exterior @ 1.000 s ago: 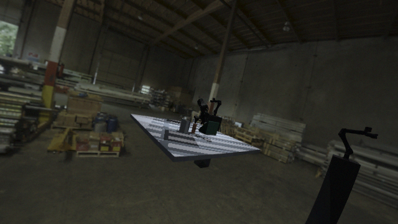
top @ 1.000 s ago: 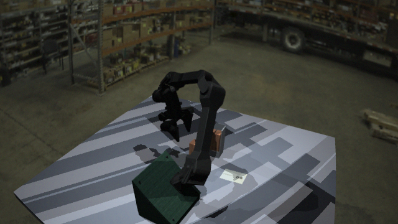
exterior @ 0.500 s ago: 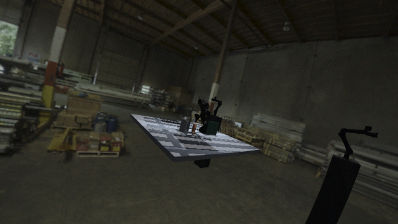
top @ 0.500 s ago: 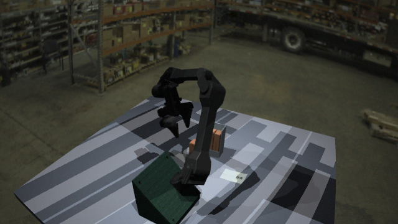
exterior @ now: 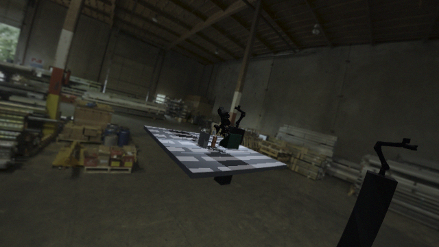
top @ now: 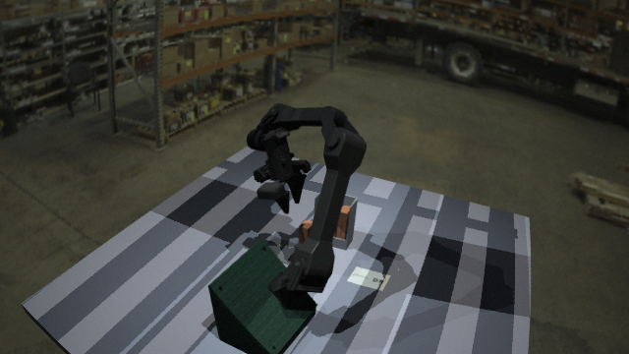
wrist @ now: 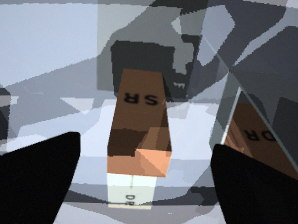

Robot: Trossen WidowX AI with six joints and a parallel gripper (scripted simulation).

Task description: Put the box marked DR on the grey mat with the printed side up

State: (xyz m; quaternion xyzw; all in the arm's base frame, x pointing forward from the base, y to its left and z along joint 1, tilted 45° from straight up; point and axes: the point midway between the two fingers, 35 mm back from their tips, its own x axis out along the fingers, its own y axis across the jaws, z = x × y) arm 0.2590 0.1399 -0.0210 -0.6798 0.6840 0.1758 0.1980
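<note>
Worktop [top: 472, 265] [exterior: 206, 168] [wrist: 45, 117] has pale, grey and near-black bands and blocks, with ragged shadows across it. Room is a dim warehouse: concrete floor [top: 423, 162] [exterior: 164, 213], racking [top: 158, 98] with cartons, truck wheel [top: 463, 62] at the far side, stacked boards [exterior: 305, 137], painted column [exterior: 56, 80]. Second dark arm [exterior: 378, 152] on a black pedestal [exterior: 370, 206], well apart from the worktop.

DR box [wrist: 260, 131]: in the grey-walled bin [top: 350, 223] [exterior: 203, 138] [wrist: 230, 117], right side of wrist view, partly cut off. Stands upright, long axis vertical; printed side faces sideways, toward the wrist camera, letters upside down in that view. It isn't on the mat. Mat itself can't be picked out for sure. An orange box [top: 343, 220] shows in the bin from the top, code unreadable there.

SR box [wrist: 140, 115] also upright, outside the bin, just beside it, print toward the wrist camera. Pale card [top: 366, 280] [wrist: 131, 190] with DR lettering lies flat on the worktop. Green wedge block [top: 260, 295] [exterior: 234, 140] near the foot of the black arm [top: 335, 197] [exterior: 224, 118].

Gripper [top: 292, 206] [wrist: 147, 148] points down above the worktop, fingers partway open, fairly wide, nothing held. Too small to judge in exterior view.
</note>
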